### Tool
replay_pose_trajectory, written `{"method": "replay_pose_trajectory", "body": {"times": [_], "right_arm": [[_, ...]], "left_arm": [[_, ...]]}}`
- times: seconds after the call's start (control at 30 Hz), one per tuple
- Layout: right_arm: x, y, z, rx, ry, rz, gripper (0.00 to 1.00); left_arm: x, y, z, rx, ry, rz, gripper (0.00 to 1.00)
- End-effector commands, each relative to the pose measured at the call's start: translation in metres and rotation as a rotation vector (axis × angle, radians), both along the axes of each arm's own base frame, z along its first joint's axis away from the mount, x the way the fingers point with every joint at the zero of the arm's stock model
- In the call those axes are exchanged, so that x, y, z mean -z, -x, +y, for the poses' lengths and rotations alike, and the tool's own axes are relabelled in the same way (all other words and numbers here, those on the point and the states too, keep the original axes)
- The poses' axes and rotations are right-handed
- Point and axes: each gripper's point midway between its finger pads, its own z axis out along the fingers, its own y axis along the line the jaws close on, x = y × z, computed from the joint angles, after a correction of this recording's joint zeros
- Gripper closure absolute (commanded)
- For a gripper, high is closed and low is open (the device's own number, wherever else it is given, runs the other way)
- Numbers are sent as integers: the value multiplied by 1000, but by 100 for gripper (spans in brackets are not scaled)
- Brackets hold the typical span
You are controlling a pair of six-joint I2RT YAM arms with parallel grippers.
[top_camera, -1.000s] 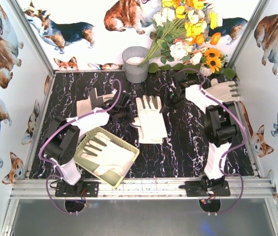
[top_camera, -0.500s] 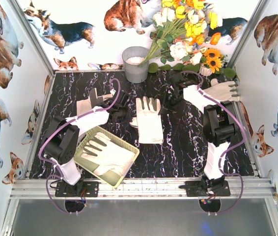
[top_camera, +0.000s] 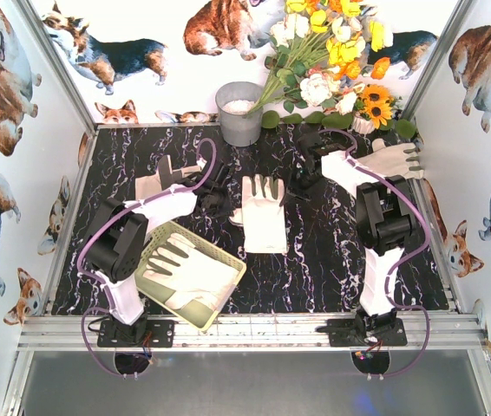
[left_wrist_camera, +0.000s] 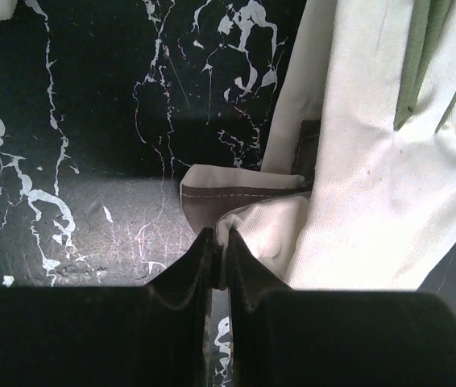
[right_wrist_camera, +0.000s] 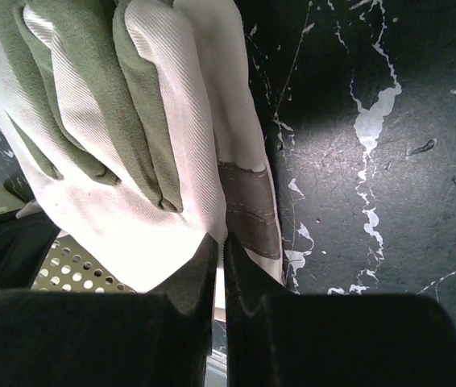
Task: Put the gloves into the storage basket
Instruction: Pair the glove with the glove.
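A white glove with grey-green finger patches [top_camera: 263,217] lies in the middle of the black marble table. My left gripper [top_camera: 230,208] is shut on a fold at its left edge, seen close in the left wrist view [left_wrist_camera: 219,235] with the glove [left_wrist_camera: 373,161] to its right. My right gripper [top_camera: 290,192] is shut on the glove's right edge; the right wrist view shows its tips [right_wrist_camera: 221,242] pinching the fabric [right_wrist_camera: 131,121]. The pale yellow-green storage basket [top_camera: 225,260] sits front left and holds gloves [top_camera: 185,273]. More gloves lie at the left [top_camera: 160,182] and far right [top_camera: 397,160].
A grey metal bucket [top_camera: 239,117] with something white inside stands at the back centre. A bunch of flowers [top_camera: 332,61] fills the back right corner. Printed walls close in the table's sides. The basket's perforated rim also shows in the right wrist view [right_wrist_camera: 83,270].
Both grippers have come down slightly with the middle glove; it now looks narrower and straight at its edges. The basket and the other gloves have not moved.
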Motion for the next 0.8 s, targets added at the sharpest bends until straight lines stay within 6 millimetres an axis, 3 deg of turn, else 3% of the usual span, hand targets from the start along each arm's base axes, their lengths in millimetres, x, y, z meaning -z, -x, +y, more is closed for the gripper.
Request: {"method": "replay_pose_trajectory", "body": {"times": [0.0, 0.43, 0.57, 0.77], "right_arm": [[3, -22, -20, 24, 86, -56, 100], [22, -28, -19, 16, 99, -25, 100], [19, -28, -17, -3, 89, -32, 100], [-31, -37, -14, -41, 46, -154, 57]], "left_arm": [[17, 3, 28, -30, -108, 57, 100], [39, 5, 27, -4, -126, 106, 100], [36, 3, 27, -2, -130, 103, 96], [-4, -6, 22, -4, -87, 23, 59]]}}
